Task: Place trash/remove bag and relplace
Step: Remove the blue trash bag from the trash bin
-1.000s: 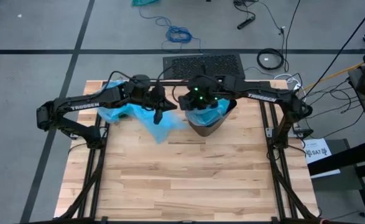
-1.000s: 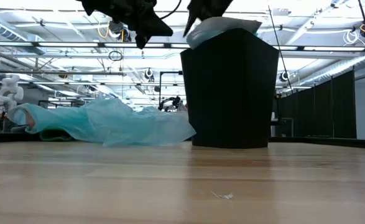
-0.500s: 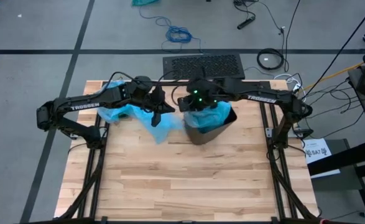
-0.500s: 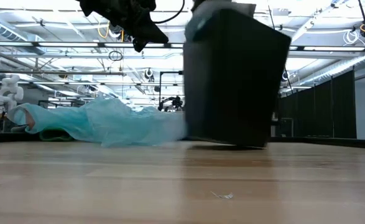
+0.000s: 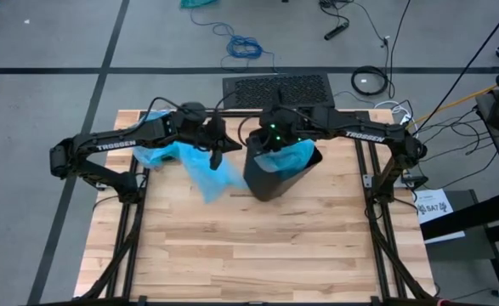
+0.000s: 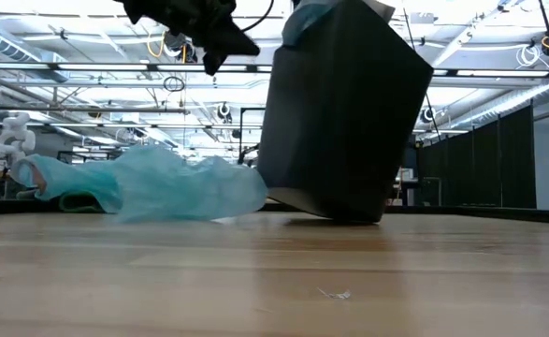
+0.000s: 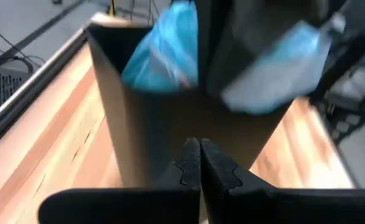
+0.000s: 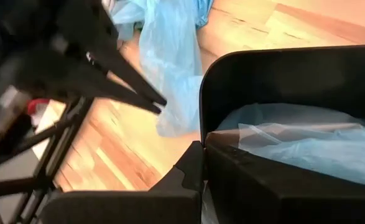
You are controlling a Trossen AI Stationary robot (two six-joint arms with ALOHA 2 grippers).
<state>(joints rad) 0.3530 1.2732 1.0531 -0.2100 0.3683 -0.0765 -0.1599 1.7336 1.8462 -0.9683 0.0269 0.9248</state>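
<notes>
Bin [image 6: 339,112] tilted on wood table [image 5: 258,246]; blue bag [image 6: 162,183] beside; workshop behind.

I am operating in a robotics lab: exposed ceiling trusses [image 6: 87,89], a white robot arm [image 6: 10,136] beyond the table, loose floor cables [image 5: 246,45], black curtain partitions [image 6: 498,164].

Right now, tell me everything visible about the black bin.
The bin is a tall, black, smooth-walled container, wider at the top. It is tilted, one bottom edge lifted off the table. A pale blue bag sits inside. The right gripper is at its rim. A loose blue bag lies beside it.
</notes>
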